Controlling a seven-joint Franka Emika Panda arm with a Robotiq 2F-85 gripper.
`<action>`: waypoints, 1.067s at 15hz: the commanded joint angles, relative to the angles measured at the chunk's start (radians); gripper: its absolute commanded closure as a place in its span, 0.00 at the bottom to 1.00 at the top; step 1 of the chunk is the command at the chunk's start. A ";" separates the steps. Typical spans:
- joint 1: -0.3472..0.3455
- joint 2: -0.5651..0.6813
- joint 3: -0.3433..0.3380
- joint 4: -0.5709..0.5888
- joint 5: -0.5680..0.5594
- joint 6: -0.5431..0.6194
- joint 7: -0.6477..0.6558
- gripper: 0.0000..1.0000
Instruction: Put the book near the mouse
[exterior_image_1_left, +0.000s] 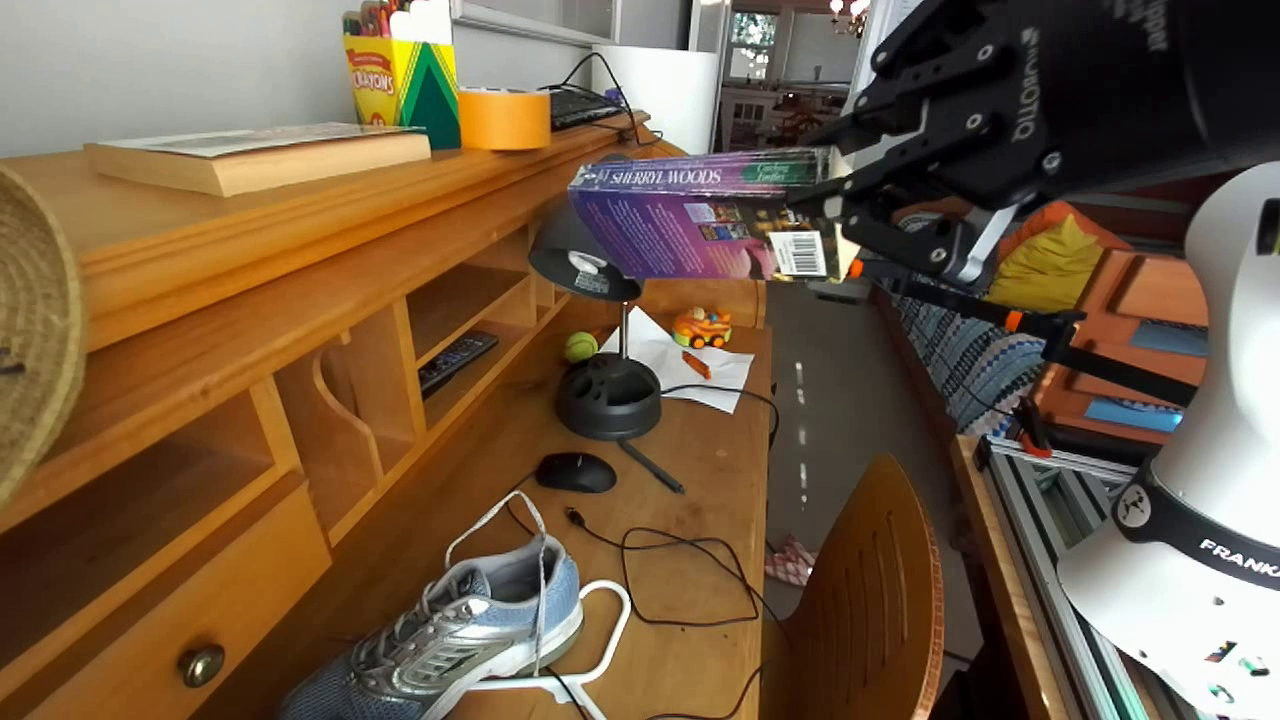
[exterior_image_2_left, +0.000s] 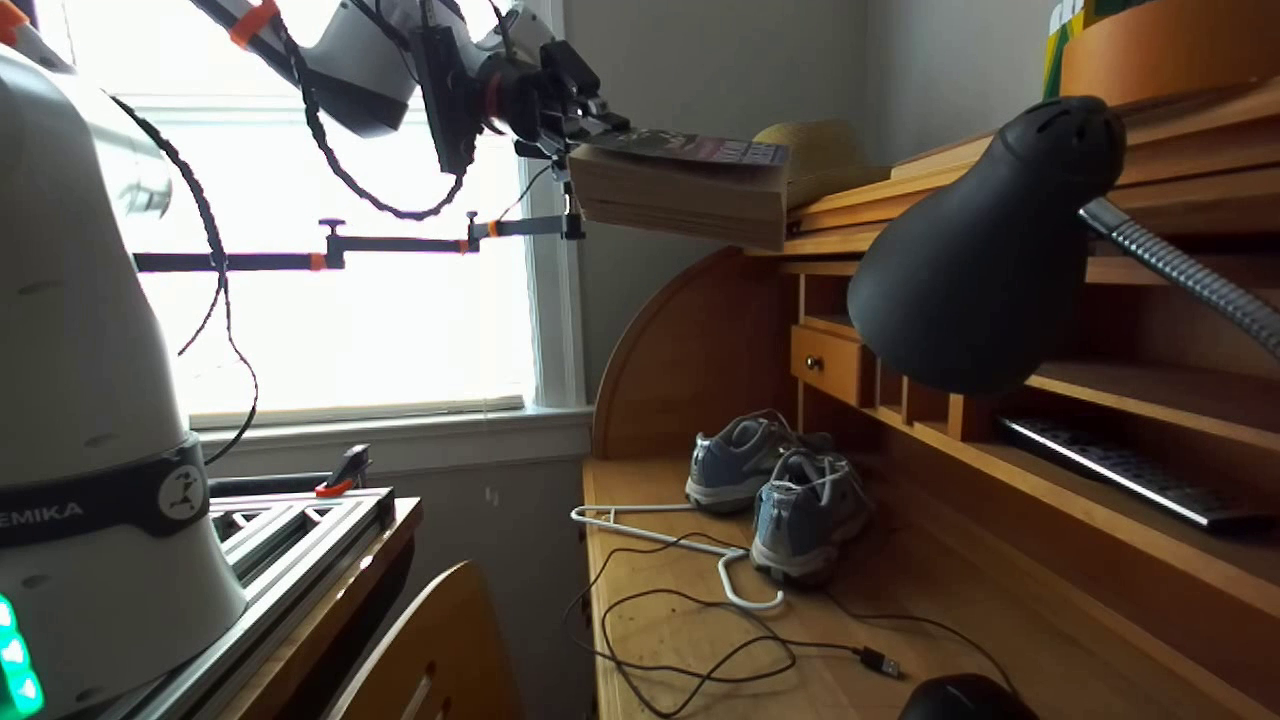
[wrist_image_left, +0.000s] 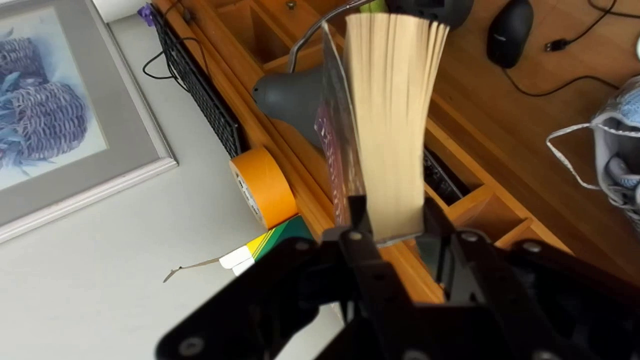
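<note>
- Here's the book (exterior_image_1_left: 700, 220), up in the air at the upper centre of an exterior view, purple back cover and spine towards us, well apart from the desk (exterior_image_1_left: 720, 460) below.
- And who has it? The gripper (wrist_image_left: 395, 220)! Look low, near the centre of the wrist view: jaws pinched on the near end of the book, a finger against each cover, cream pages running up the frame, the left-hand cover standing off them.
- Our target, the mouse (exterior_image_1_left: 576, 472), sits on the wood just below the centre of an exterior view; we catch it at the upper right of the wrist view too.
- The score, then: grasp and lift look done to us, call it about halfway. "Near the mouse" is not: in both exterior views the book is high, the mouse low, plenty of air between.
- What's left, as we judge it: carry it across, bring it down, lay it beside the mouse, let go, back away.
- Tight landing patch, we reckon! In an exterior view the lamp (exterior_image_1_left: 608, 395) stands just above the mouse, a USB plug (exterior_image_1_left: 575, 516) lies just below, and a shoe (exterior_image_1_left: 470, 635) fills the lower left.
</note>
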 joint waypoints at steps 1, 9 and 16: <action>-0.020 0.067 -0.061 -0.011 -0.110 0.096 0.015 0.93; -0.077 0.195 -0.258 0.021 -0.447 0.435 -0.193 0.93; -0.067 0.217 -0.322 0.020 -0.398 0.540 -0.429 0.93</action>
